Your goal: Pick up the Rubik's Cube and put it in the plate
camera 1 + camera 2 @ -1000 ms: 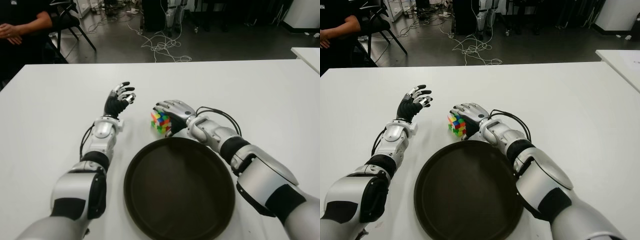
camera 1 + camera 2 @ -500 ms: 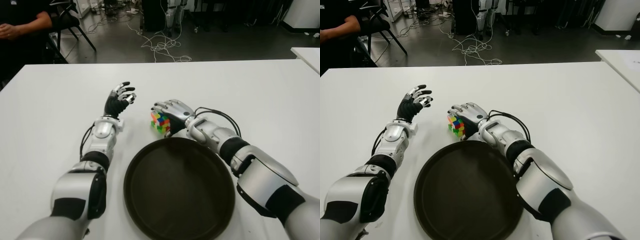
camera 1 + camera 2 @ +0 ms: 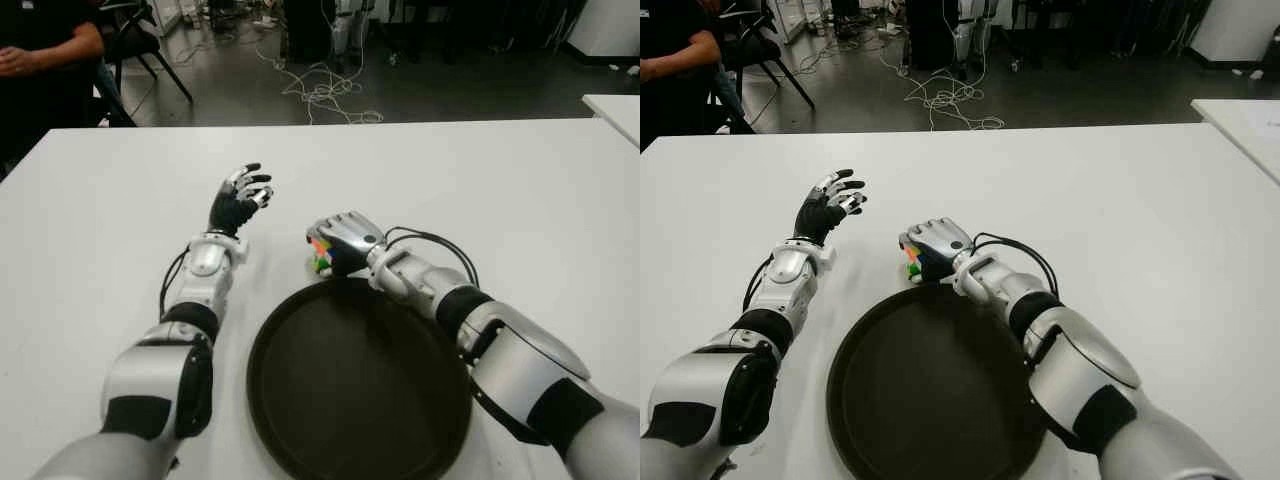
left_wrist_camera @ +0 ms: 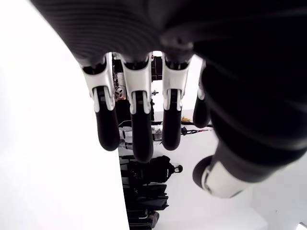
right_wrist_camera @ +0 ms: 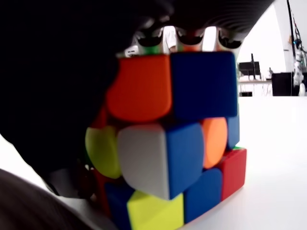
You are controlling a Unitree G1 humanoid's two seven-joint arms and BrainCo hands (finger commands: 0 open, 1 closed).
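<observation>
Nearest the robot, a large dark round plate (image 3: 300,420) sits on the white table (image 3: 520,190); no writing or logo can be read on it or anywhere else in view. Just past the plate's far rim, the right hand (image 3: 340,241) is curled down over the Rubik's Cube (image 3: 320,254), which shows only as a sliver of coloured tiles at the hand's left edge. The right wrist view shows the cube (image 5: 168,139) close up, with orange, blue, white, yellow and red tiles, its layers twisted out of line, and the fingers (image 5: 192,38) wrapped over its top; its lower edge appears to meet the table. A black cable loops off the right wrist.

To the left of the cube and apart from it, the left hand (image 3: 239,198) is raised with fingers spread, holding nothing. Beyond the table lie a grey floor with tangled white cables (image 3: 320,95) and, far left, a seated person (image 3: 45,50) in dark clothing.
</observation>
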